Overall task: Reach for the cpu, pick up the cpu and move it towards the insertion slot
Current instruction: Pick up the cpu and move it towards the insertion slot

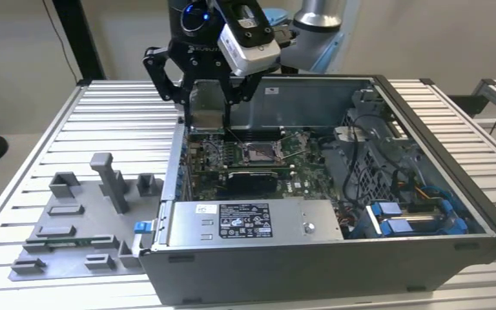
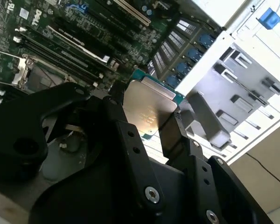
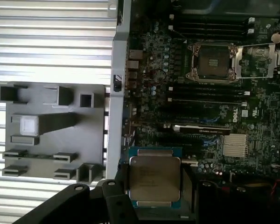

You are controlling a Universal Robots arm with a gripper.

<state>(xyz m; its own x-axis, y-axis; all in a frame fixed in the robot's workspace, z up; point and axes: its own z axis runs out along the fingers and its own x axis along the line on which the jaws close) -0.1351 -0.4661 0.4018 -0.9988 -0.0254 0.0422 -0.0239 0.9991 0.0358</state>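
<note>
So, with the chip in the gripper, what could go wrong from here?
The cpu is pinched only at its edges by the gripper, so it might slip or tilt. It hangs near the case wall, which the gripper could clip. The insertion slot sits open; a tilted chip could land askew.

Slatted metal table with a tray and a computer case.
In the exterior view the pale ribbed table (image 1: pixel 84 123) bears a grey plastic tray (image 1: pixel 62 258) at about 8 o'clock. An open dark computer case (image 1: pixel 317 268) spans from centre to 4 o'clock, just beside the tray. Bare slats show at 10 o'clock.
</note>
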